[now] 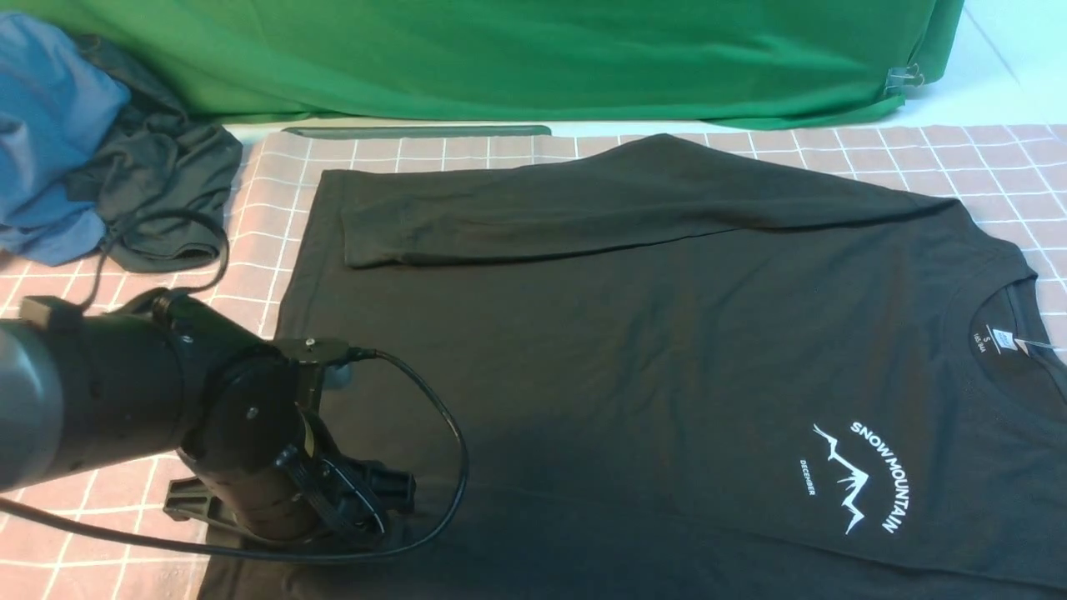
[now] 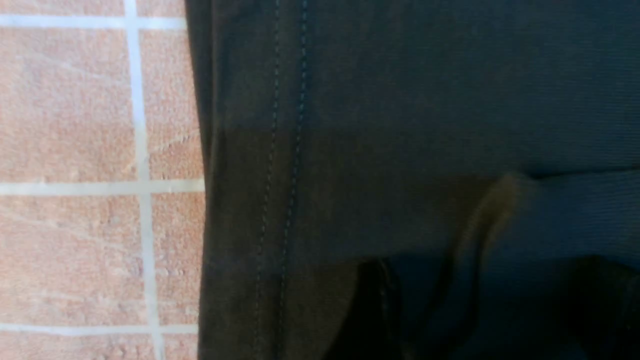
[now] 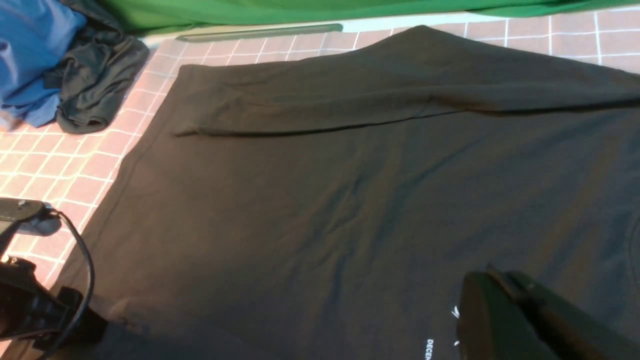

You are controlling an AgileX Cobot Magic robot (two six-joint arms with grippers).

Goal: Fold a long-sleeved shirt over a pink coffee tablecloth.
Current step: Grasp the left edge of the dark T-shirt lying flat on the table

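Note:
The black long-sleeved shirt (image 1: pixel 625 350) lies flat on the pink coffee tablecloth (image 1: pixel 959 167), collar to the right. Its white "SNOW MOUNTAIN" logo (image 1: pixel 867 475) faces up. The far sleeve (image 1: pixel 625 208) is folded across the body. My left gripper (image 1: pixel 383 492) is low at the near left hem. In the left wrist view the left gripper (image 2: pixel 490 300) is open over the shirt (image 2: pixel 400 100), with a fabric ridge between its dark fingers (image 2: pixel 375 310). The grid cloth (image 2: pixel 75 125) shows beside the stitched hem. My right gripper (image 3: pixel 492 277) is shut and empty above the shirt (image 3: pixel 325 200), near the logo.
A blue garment (image 1: pixel 50 125) and a dark garment bundle (image 1: pixel 167 183) lie at the far left. Green cloth (image 1: pixel 500 50) hangs along the back, with a dark strip (image 1: pixel 417 131) at its foot. The left arm's cable (image 1: pixel 450 450) loops over the shirt.

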